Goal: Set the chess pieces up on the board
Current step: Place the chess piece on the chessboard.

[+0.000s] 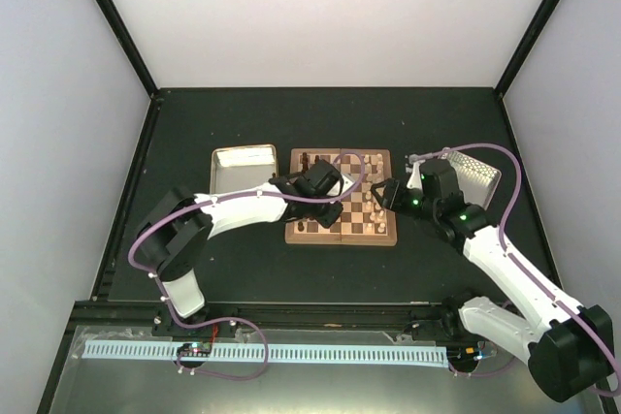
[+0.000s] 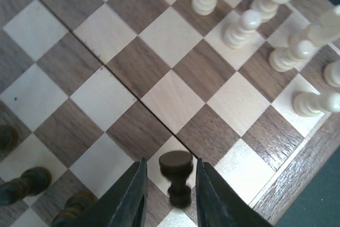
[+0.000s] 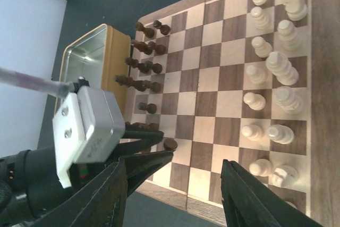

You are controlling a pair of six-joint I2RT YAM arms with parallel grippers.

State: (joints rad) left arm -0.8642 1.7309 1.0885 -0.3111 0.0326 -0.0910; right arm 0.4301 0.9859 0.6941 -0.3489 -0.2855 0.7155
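The chessboard lies about the middle of the dark desk, with a yellowish open tin just beside its left edge and a silvery perforated tray apart from it toward the desk's right edge. The dark brown chess pieces stand in two lines along the board's left side, next to the tin. The pale cream chess pieces stand in two lines along its right side. The squares between the two sets are bare. The left arm reaches across from the desk's left side and holds the left pincer low over the board's near-left corner. Its two fingers hold a dark pawn lifted above the board. This pincer is closed on the pawn and grips it. The pawn hangs further toward the board's middle than the other dark pieces, at the end nearest the board's near edge. The right arm comes in from the desk's near-right corner and holds the right pincer above the board's right side, facing the left one. Its fingers are spread wide with nothing between them. From the right wrist view, the white camera housing on the left wrist shows above the dark pawn.
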